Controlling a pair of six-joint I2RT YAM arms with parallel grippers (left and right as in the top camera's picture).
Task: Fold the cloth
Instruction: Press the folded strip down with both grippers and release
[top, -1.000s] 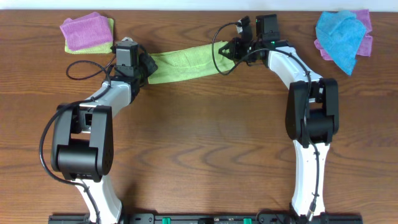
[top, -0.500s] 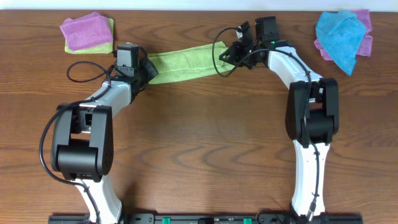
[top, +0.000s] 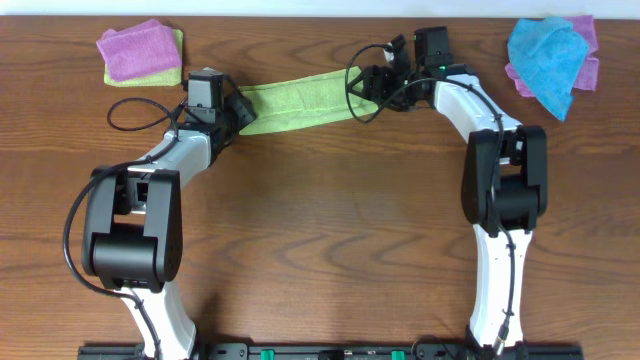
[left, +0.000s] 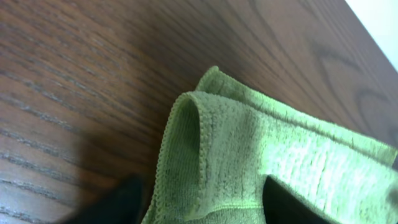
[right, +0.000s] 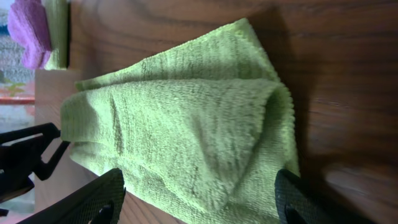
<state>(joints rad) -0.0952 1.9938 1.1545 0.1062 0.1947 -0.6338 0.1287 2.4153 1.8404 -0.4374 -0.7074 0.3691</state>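
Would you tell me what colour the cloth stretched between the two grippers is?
Plain lime yellow-green, unpatterned; the cloth shows best in the right wrist view.

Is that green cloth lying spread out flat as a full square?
No. The cloth is a narrow band stretched between the left gripper and right gripper.

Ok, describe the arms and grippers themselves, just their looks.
Both arms, left arm and right arm, have white links with bulky black joint housings. Loose black cables loop beside each wrist. The left gripper and right gripper are black, with textured black fingertips.
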